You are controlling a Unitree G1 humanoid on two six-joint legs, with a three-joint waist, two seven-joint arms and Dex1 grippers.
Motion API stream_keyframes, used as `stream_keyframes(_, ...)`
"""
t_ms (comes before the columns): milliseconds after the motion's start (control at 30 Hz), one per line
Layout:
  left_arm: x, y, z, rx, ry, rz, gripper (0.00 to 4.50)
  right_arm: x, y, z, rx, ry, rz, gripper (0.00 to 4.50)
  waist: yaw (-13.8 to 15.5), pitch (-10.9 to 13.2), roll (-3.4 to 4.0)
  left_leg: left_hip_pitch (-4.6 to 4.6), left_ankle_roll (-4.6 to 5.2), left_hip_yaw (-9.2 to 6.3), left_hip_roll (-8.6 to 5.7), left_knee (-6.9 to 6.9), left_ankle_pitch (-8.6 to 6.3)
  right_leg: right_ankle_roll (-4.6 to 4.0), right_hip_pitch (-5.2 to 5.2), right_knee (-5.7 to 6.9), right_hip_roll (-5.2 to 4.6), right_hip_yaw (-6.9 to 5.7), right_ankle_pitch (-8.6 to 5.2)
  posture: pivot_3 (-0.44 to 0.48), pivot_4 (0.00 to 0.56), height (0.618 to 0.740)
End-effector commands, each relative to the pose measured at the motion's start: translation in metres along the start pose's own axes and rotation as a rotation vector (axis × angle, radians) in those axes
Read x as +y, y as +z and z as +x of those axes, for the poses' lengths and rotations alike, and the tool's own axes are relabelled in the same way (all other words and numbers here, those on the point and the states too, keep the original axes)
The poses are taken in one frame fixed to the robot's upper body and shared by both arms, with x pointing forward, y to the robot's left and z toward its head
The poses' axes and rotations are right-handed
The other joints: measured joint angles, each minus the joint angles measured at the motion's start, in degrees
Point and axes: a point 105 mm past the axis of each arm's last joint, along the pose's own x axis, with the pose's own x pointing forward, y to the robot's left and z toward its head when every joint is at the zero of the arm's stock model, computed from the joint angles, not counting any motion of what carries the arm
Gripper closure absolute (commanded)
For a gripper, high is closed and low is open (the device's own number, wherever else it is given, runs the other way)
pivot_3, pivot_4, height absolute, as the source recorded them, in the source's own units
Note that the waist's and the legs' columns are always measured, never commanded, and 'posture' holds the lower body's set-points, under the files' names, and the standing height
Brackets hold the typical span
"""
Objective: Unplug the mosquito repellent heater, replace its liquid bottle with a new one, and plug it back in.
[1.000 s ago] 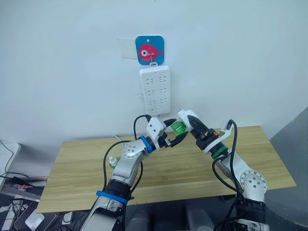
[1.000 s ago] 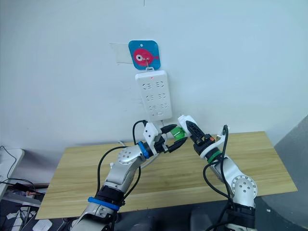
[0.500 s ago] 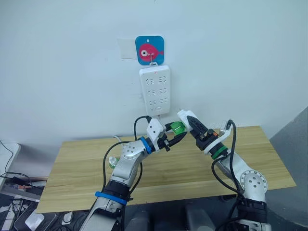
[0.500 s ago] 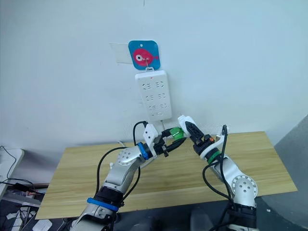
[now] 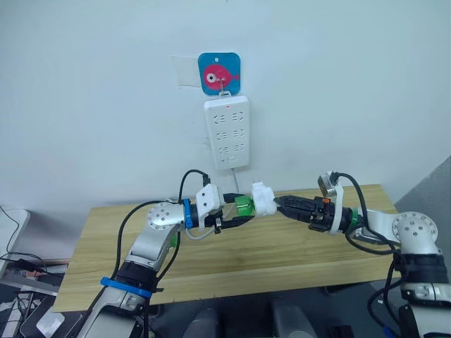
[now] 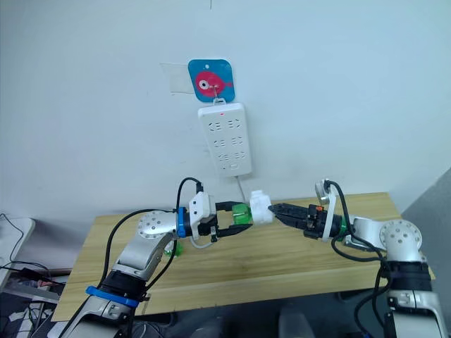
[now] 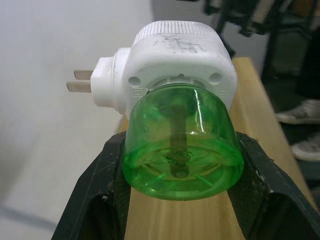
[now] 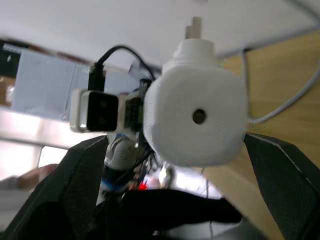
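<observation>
mosquito repellent heater (image 5: 261,199) held in mid-air above the wooden table (image 5: 394,243), unplugged, below and in front of the wall-hung power strip (image 5: 227,132); two prongs seen in the left wrist view pointing off to the side. green liquid bottle (image 7: 182,142) attached to the heater's underside, pointing toward the left arm. likely light, rigid, smooth plastic, so apt to slip or twist under a loose pinch; bottle probably thin-walled, best taken round its sides near the base, with the white body gripped across its flanks, clear of the prongs. left gripper (image 5: 239,211) closed on the green bottle, one black finger on each side. right gripper (image 5: 280,204) at the heater's round face from the right, fingers spread wide in the right wrist view, contact with the casing not clear. both forearms roughly level, meeting tip to tip over the table's middle.
</observation>
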Motion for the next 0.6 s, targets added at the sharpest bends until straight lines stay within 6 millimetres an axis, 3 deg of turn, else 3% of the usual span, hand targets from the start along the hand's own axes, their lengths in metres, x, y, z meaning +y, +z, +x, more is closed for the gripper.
stream_keyframes(33,-0.007,0.016,0.006,-0.046,-0.057,0.067,2.26,0.009,-0.002,0.009,0.07,0.059,0.004,0.01,0.0,0.0,0.0,-0.01,0.0,0.0,0.01,0.0,0.0,0.0,0.0,0.0,-0.01,0.0,0.0,-0.078,0.125,0.74)
stream_keyframes(600,-0.016,0.029,0.01,-0.071,-0.096,0.103,2.26,-0.007,-0.005,0.011,0.118,-0.016,-0.021,0.01,0.4,0.0,-0.01,-0.06,0.01,-0.01,-0.02,0.04,-0.01,0.0,-0.05,0.02,-0.24,-0.03,0.0,-0.063,0.116,0.74)
